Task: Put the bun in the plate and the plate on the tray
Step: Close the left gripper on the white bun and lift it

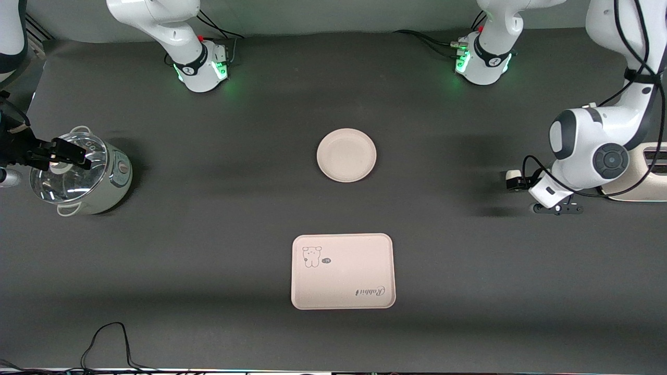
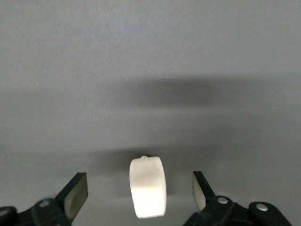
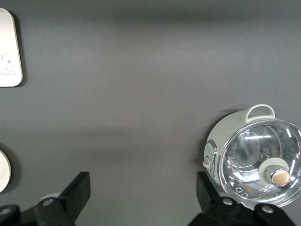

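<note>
The bun [image 2: 148, 187], a small off-white lump, lies on the dark table below my left gripper [image 2: 139, 182]. That gripper is open above the bun without touching it. From the front, the left gripper [image 1: 555, 208] hangs low at the left arm's end of the table with the bun still visible at its fingertips. The round plate [image 1: 346, 155] sits empty mid-table. The printed tray [image 1: 342, 271] lies nearer the front camera, also empty. My right gripper [image 1: 73, 155] waits open, up over the pot, holding nothing [image 3: 143, 186].
A pale green pot [image 1: 88, 174] with a glass lid [image 3: 263, 165] stands at the right arm's end. A cream appliance [image 1: 649, 174] sits at the left arm's end by the table's edge. Cables [image 1: 112, 344] trail along the front edge.
</note>
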`<action>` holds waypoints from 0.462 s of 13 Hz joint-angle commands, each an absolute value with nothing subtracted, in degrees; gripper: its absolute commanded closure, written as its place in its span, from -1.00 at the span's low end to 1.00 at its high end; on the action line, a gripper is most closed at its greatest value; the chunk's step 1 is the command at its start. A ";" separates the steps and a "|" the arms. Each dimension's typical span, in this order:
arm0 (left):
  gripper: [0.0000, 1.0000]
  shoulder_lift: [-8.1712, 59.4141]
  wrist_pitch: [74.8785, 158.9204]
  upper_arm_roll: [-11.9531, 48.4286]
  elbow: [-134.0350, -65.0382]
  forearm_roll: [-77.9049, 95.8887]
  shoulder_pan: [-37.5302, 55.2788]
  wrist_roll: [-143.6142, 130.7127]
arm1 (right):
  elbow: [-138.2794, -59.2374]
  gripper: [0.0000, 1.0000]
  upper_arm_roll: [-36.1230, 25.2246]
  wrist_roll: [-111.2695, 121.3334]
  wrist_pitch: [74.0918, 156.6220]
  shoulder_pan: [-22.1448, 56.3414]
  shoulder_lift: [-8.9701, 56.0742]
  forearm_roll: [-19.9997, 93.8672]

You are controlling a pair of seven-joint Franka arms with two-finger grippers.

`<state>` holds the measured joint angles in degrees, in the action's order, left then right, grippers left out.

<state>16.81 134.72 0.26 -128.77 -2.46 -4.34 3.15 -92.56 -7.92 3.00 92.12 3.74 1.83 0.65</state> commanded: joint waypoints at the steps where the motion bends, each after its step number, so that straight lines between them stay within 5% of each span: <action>1: -0.97 18.19 137.02 0.53 -130.25 -3.08 -5.01 3.34 | -92.02 -1.00 -8.44 4.13 91.32 4.22 1.23 -0.70; 3: -0.94 18.54 137.02 0.53 -130.52 -3.08 -4.92 3.25 | -91.93 -1.00 -8.44 4.13 91.32 4.22 1.06 -0.70; 6: -0.40 18.46 137.90 0.53 -131.83 -3.08 -4.92 3.08 | -92.11 -1.00 -8.44 3.96 90.70 4.31 1.14 -0.62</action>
<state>19.38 136.46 0.38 -130.16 -2.51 -4.83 3.17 -92.29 -7.96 3.00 91.80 3.71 1.58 0.65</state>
